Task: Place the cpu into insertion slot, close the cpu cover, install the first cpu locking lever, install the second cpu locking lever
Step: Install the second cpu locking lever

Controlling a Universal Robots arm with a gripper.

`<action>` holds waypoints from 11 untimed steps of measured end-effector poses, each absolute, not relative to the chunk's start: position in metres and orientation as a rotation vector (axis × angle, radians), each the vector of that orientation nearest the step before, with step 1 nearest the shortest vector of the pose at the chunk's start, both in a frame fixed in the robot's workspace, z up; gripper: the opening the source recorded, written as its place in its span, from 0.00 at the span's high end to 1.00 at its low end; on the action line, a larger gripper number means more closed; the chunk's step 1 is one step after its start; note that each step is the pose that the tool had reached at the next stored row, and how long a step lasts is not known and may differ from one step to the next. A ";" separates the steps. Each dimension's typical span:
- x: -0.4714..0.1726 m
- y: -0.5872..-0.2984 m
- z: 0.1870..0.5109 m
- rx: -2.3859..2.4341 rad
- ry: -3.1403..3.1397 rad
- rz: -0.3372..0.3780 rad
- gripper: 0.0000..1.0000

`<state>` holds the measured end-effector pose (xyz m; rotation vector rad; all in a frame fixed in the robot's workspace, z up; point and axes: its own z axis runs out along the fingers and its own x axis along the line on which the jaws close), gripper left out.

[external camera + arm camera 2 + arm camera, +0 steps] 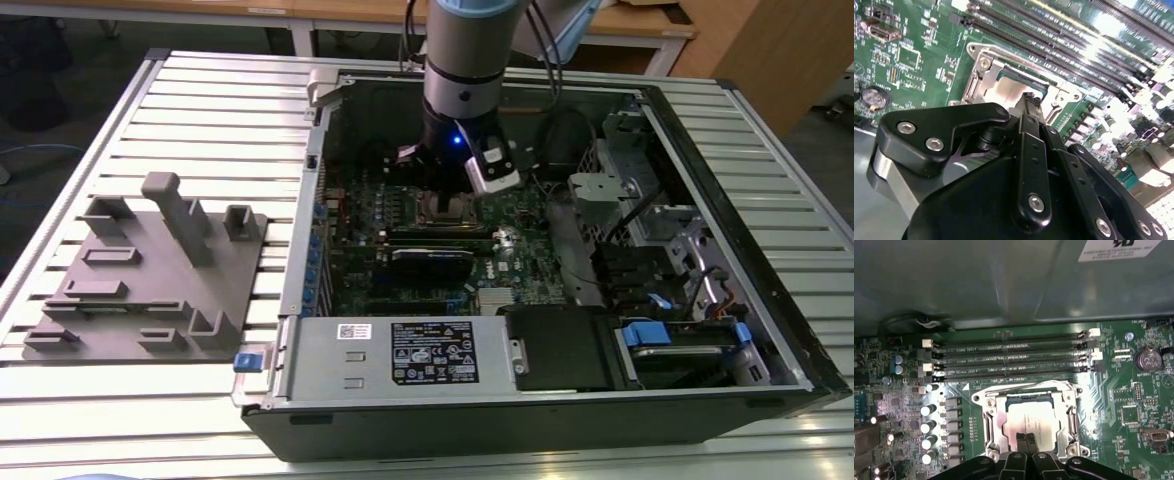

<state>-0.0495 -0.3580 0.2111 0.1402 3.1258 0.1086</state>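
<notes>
Hand (1026, 437) atop flat silver cpu (1029, 420)

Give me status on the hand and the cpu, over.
Hand shut, tips low over the cpu. Cpu seated in the insertion slot, cpu cover framing it. Nothing in the way at the socket.

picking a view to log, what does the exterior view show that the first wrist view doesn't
Exterior view: the whole open case, the arm, the grey fixture block at the exterior view's left, and the power supply.
First wrist view: the fingers together over the cpu, and the cover around it.
Both: the green board, socket and memory slots.
</notes>
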 end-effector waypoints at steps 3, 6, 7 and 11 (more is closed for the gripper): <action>-0.049 -0.357 0.211 0.140 3.126 0.101 0.90; -0.049 -0.354 0.211 0.140 3.126 0.101 0.90; -0.049 -0.353 0.211 0.140 3.126 0.101 0.90; -0.048 -0.351 0.211 0.140 3.126 0.101 0.90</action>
